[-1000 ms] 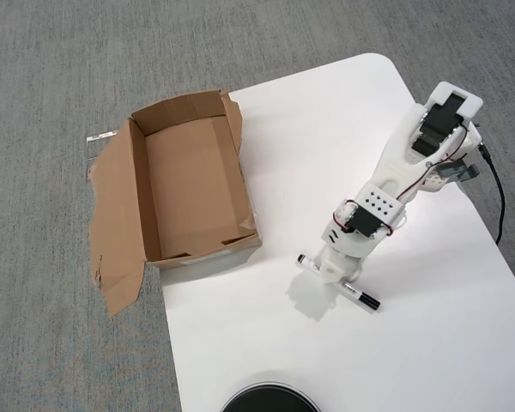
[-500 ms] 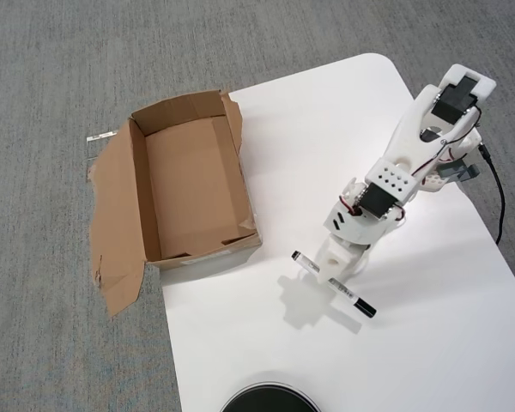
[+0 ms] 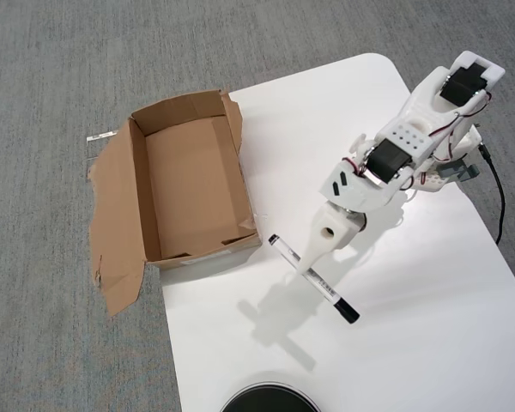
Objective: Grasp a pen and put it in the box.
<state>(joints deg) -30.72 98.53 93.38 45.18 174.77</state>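
Tool [image 3: 307, 264] of white plastic pinches slim white pen [image 3: 326, 288] beside ragged cardboard box [image 3: 142, 206].

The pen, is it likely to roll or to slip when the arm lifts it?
The pen is a slim round barrel, so it would probably roll if dropped on the smooth table. It looks stiff and light. The end effector meets it near the middle, so it should stay balanced, though the smooth barrel might slip or twist.
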